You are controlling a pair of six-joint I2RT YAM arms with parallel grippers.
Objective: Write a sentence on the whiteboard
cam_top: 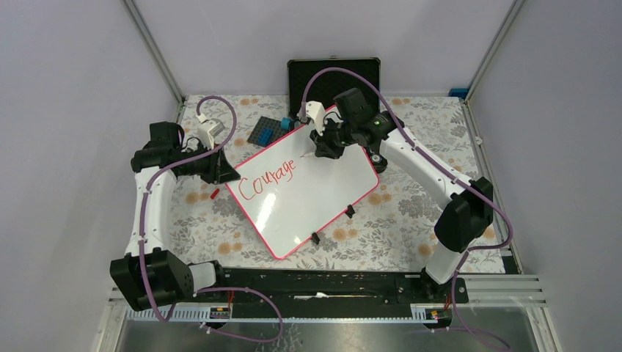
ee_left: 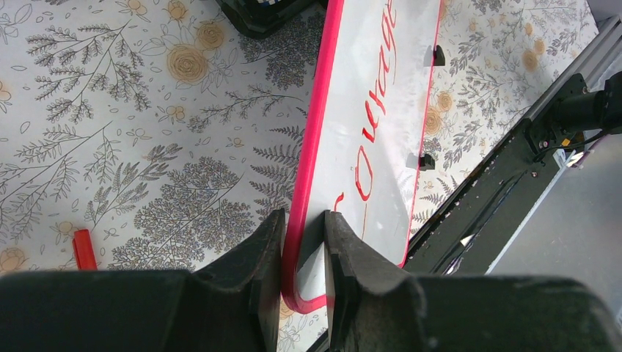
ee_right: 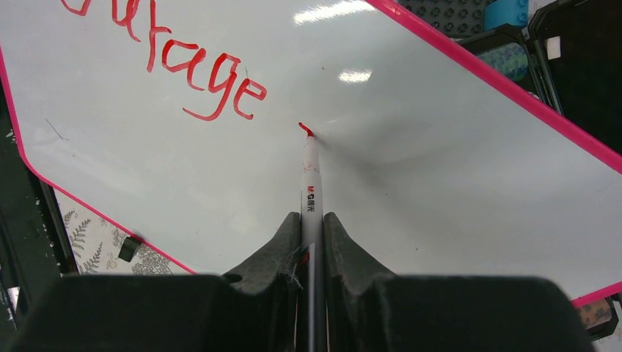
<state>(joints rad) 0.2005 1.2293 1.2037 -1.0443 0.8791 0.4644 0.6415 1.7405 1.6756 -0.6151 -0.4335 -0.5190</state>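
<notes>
The whiteboard (cam_top: 315, 194) lies slanted on the floral table, pink frame all round. Red handwriting on it, the sentence (cam_top: 268, 178), reads "Courage" in one line. My left gripper (cam_top: 226, 174) is shut on the board's left corner; in the left wrist view the fingers (ee_left: 268, 242) clamp the pink edge of the whiteboard (ee_left: 381, 88). My right gripper (ee_right: 312, 220) is shut on a white marker (ee_right: 311, 176). Its red tip rests on the whiteboard (ee_right: 440, 161), just right of the last "e" of the sentence (ee_right: 198, 70), where a short red stroke shows.
A black case (cam_top: 334, 73) stands open at the back. A dark studded plate with a blue brick (cam_top: 268, 130) lies by the board's far corner. A red cap (cam_top: 214, 193) lies left of the board. Two black clips (cam_top: 350, 211) sit on the near long edge.
</notes>
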